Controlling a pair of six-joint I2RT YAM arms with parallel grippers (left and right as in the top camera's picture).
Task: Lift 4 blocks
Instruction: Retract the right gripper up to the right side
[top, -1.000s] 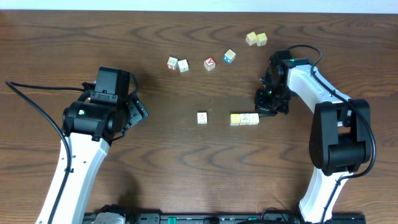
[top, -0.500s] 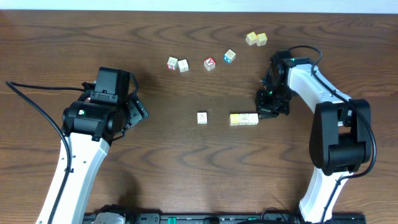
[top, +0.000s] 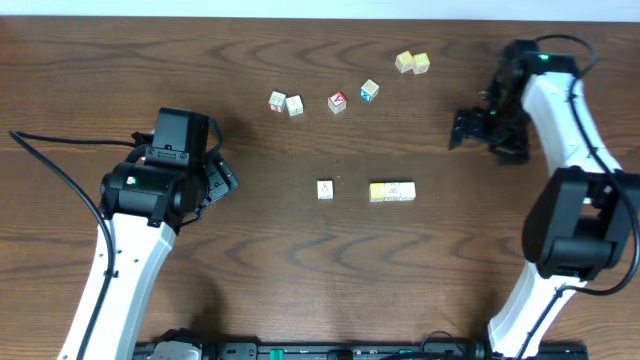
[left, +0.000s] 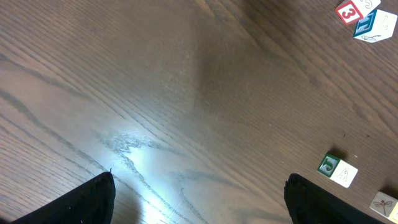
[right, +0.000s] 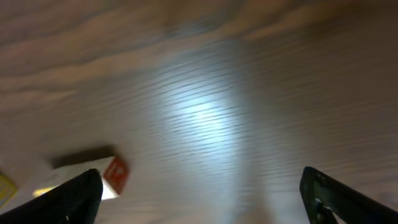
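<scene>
Right gripper (top: 460, 130) is wide open and empty, so I reckon we're between grabs. Three-block row (top: 393, 191) sits past its fingertips, toward its base. Next move means dropping over it and squeezing.

Overhead looks straight down; wrist views skim table (top: 300, 260).

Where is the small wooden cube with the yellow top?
Overhead view: the yellow-topped cube sits near the middle of the table, at the left end of a row with two whitish-topped cubes; a lone whitish cube lies further left.
</scene>
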